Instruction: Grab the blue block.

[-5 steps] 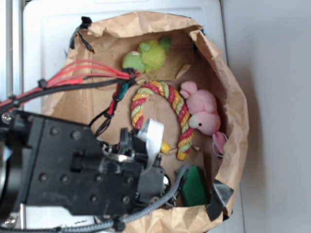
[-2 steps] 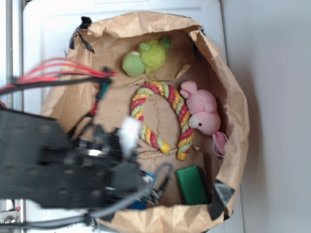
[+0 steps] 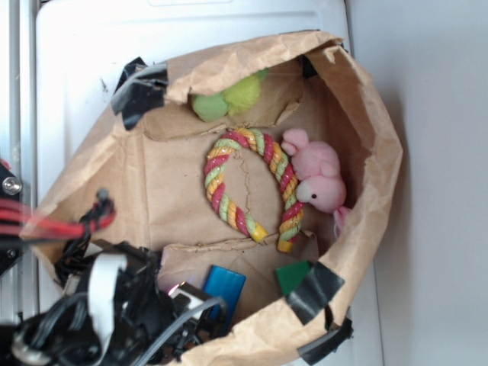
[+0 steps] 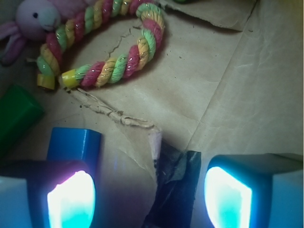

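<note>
The blue block (image 3: pixel 223 288) lies flat on the brown paper floor of the bag, near the front, left of the dark green block (image 3: pixel 293 276). My gripper (image 3: pixel 191 311) hangs at the lower left of the exterior view, its fingers just left of the block. In the wrist view the blue block (image 4: pixel 74 145) shows just beyond the left fingertip (image 4: pixel 71 199), outside the gap. The gripper (image 4: pixel 149 199) is open, with only paper and a strip of black tape (image 4: pixel 173 185) between its fingers.
A striped rope ring (image 3: pixel 248 187) lies mid-bag, with a pink plush bunny (image 3: pixel 316 175) to its right and a green plush (image 3: pixel 229 95) at the back. The crumpled bag wall (image 3: pixel 377 152) rises all round, patched with black tape (image 3: pixel 313 286). The green block (image 4: pixel 16 116) lies right of the blue one.
The arm has swung down and to the left, uncovering the blue block. The bag's walls have shifted and changed shape, and the back rim now partly covers the green plush.
</note>
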Available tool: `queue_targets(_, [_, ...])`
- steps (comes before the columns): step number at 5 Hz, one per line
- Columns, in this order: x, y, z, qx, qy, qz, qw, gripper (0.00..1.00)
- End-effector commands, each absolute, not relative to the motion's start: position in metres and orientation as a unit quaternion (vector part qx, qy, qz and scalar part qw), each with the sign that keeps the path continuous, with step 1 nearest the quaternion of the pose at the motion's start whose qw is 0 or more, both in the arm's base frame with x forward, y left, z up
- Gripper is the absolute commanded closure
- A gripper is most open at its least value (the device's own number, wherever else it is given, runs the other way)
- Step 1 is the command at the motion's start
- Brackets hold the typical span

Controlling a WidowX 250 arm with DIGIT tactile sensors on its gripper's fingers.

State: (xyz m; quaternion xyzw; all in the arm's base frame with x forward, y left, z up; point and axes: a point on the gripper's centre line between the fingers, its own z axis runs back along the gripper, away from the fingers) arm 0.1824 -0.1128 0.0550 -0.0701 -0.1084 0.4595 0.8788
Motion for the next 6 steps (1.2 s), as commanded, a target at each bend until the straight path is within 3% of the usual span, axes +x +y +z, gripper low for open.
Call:
queue_targets(1, [0.181, -0.121, 0.066, -0.089, -0.100, 0.443, 0.886, 0.00])
queue_targets(4, [0.181, -0.121, 0.066, -0.089, -0.100, 0.443, 0.886, 0.00])
queue_targets(5, [0.206, -0.115, 0.076, -0.083, -0.089, 0.472, 0.873, 0.00])
queue_targets(6, [0.250, -0.100, 0.078, -0.083, -0.083, 0.489, 0.864, 0.00])
